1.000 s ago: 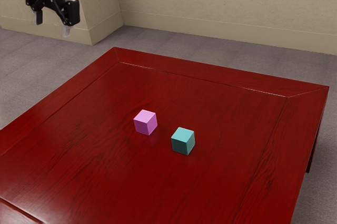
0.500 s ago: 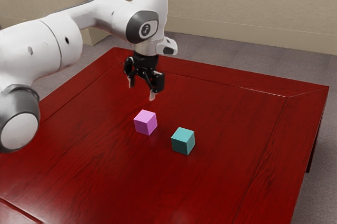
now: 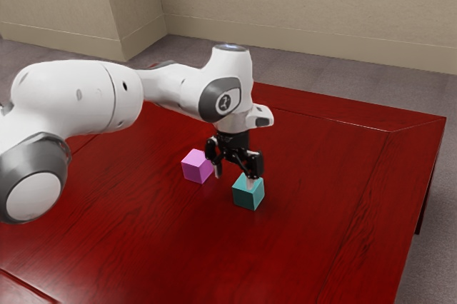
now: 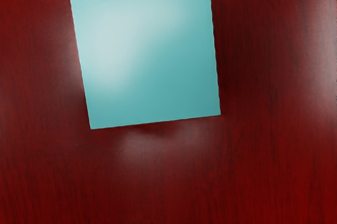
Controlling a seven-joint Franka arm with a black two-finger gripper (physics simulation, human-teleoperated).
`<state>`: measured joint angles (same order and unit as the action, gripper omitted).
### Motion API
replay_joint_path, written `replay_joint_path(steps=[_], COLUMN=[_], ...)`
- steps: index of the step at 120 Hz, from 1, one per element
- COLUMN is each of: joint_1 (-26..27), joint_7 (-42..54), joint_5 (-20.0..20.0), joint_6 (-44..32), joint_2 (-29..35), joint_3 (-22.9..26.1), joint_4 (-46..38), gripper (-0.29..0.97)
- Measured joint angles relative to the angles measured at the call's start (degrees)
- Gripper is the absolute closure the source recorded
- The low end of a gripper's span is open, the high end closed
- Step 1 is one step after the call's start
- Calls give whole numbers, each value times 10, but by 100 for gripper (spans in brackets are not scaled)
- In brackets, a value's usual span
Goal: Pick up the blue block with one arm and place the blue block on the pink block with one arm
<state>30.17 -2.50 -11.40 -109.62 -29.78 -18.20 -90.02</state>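
Note:
The blue block (image 3: 248, 195), a teal cube, rests on the red table (image 3: 335, 175) near its middle. Seen from the wrist, the blue block (image 4: 145, 53) lies straight under my hand, its top face turned a little askew. My gripper (image 3: 234, 177) hangs just above the block with its fingers spread open and nothing between them. The pink block (image 3: 196, 166) sits on the table close by, toward the exterior view's left of the blue one, a short gap between them. One finger hangs beside the pink block's near corner.
The table has a raised border (image 3: 400, 127) along its edges. Grey carpet floor (image 3: 343, 68) and a beige wall surround it. My white arm (image 3: 107, 97) reaches in from the exterior view's left over the table's left half.
My arm has swept in from the upper left, dropping from well above the table to just over the blue block. The blocks have not moved.

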Motion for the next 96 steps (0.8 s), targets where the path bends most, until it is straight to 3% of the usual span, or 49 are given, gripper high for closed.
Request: replay_joint_path(steps=[14, 32, 65, 96], joint_1=[5, -4, -14, -18], joint_7=[-11, -18, -25, -29], joint_5=[-10, -14, -15, -17], joint_6=[-24, -42, -54, -61], joint_2=[-16, -70, -94, -111], joint_3=[-1, 1, 2, 8], joint_4=[-8, 42, 58, 62], gripper=[0, 0, 0, 24])
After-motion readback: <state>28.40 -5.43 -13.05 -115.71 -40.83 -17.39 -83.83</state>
